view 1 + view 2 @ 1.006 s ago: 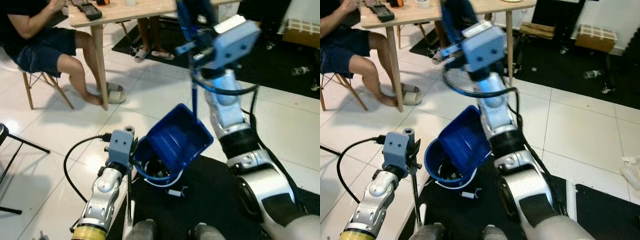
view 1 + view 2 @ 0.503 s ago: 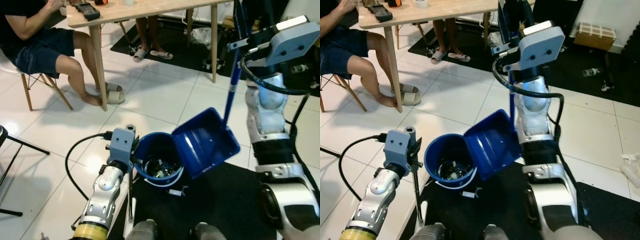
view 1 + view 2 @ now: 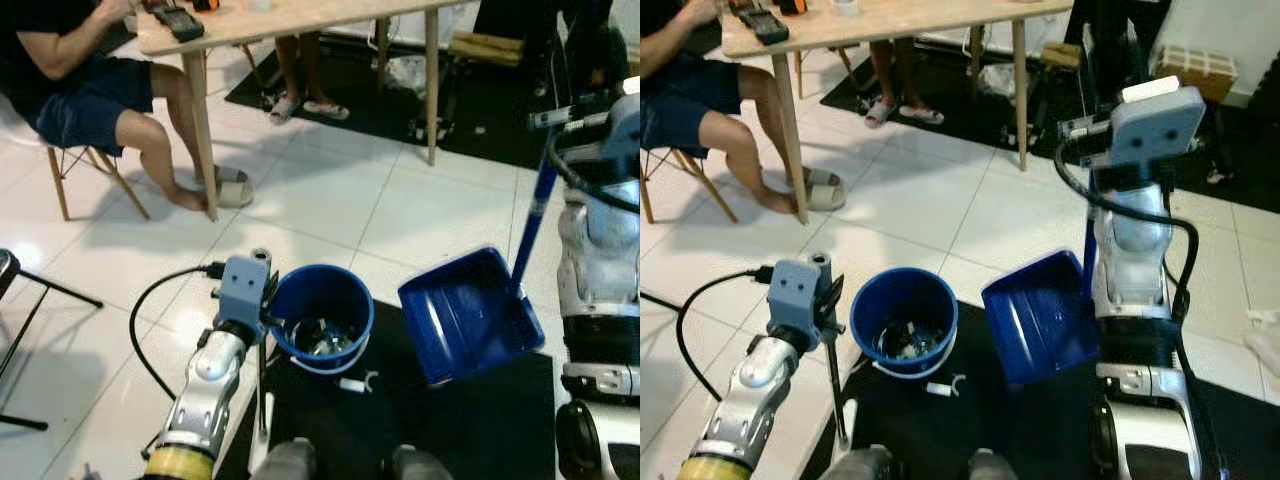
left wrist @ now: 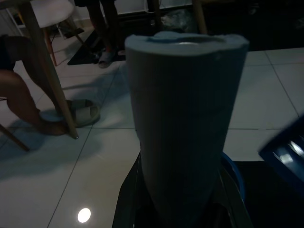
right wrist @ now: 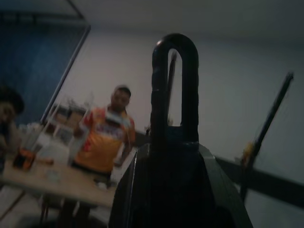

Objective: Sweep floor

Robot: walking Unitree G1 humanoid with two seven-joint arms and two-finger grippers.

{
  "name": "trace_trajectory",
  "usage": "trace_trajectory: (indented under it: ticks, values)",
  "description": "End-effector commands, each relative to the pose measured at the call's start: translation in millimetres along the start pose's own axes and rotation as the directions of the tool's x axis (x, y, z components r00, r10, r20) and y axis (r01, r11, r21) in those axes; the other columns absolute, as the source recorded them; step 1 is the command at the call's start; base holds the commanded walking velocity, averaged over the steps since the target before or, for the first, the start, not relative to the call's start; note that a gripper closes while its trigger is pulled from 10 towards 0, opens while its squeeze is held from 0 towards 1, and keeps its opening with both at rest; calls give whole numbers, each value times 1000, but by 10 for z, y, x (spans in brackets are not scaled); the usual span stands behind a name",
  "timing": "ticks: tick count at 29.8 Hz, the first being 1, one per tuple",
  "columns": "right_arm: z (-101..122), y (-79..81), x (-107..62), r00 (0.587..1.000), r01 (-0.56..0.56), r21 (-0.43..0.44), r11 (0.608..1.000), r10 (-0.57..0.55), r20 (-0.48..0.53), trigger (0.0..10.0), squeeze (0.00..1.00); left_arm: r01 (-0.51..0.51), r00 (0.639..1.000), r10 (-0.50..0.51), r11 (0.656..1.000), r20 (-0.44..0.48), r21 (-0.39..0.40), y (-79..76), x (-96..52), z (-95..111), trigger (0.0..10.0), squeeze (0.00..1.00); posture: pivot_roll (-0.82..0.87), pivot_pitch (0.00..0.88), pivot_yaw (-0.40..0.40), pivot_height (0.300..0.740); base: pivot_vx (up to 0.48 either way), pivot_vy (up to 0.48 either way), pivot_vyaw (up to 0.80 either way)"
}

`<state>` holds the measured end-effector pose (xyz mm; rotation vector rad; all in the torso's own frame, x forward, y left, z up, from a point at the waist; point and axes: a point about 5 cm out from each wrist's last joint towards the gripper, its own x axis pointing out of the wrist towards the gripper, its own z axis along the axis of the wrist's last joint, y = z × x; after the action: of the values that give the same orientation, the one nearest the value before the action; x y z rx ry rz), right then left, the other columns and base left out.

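Where white tile meets a black mat (image 3: pixel 480 430), a blue bucket (image 3: pixel 322 318) straddles the edge. Right of the bucket hangs the dustpan (image 3: pixel 468 315), right gripper (image 5: pixel 173 137) clamped on its handle; left gripper (image 4: pixel 183 190) clamped on a grey pole (image 4: pixel 183 118). Open tile beyond reaches the table (image 3: pixel 890 18).

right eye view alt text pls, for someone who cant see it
The robot's right arm holds a blue dustpan by its long handle, hanging tilted beside a blue bucket with debris inside, at the edge of a black mat. The left gripper holds a thin upright stick by the bucket. Behind, a person sits at a wooden table.
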<state>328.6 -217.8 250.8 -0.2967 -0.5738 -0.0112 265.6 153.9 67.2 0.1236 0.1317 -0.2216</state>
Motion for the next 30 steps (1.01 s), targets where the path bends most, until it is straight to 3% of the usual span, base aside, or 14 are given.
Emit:
trace_trajectory:
  ticks: [1,4,8,12,18,25,30]
  values:
    - [-6,-13,-39,1000,1,-3,1000,-1,-11,10000,0,7,1000,-7,1000,2,19,16,-7,-2,10000,0,33,55,42,740,0,0,0]
    - [-258,114,-260,992,-8,63,998,16,-129,10000,0,7,1000,-7,1000,1,18,8,-9,-7,10000,0,35,57,36,740,0,0,0]
    - [-361,178,-355,984,-12,81,997,26,-176,10000,0,6,1000,-6,1000,1,17,5,-12,-10,10000,0,35,57,36,740,0,0,0]
    - [-534,285,-562,964,-25,107,994,53,-261,10000,0,1,1000,-1,1000,-1,15,3,-29,-20,10000,0,41,61,25,740,0,0,0]
    - [-641,442,-751,943,-50,132,990,90,-319,10000,0,2,1000,-2,1000,-2,14,-8,-38,-27,10000,0,38,65,24,740,0,0,0]
    - [-757,514,-916,923,-50,120,992,92,-374,10000,0,12,1000,-12,1000,0,17,-21,-37,-25,10000,0,35,67,27,740,0,0,0]
    - [-924,553,-1083,878,-79,123,989,128,-460,10000,0,19,1000,-19,1000,2,22,-31,-30,-19,10000,0,34,68,29,740,0,0,0]
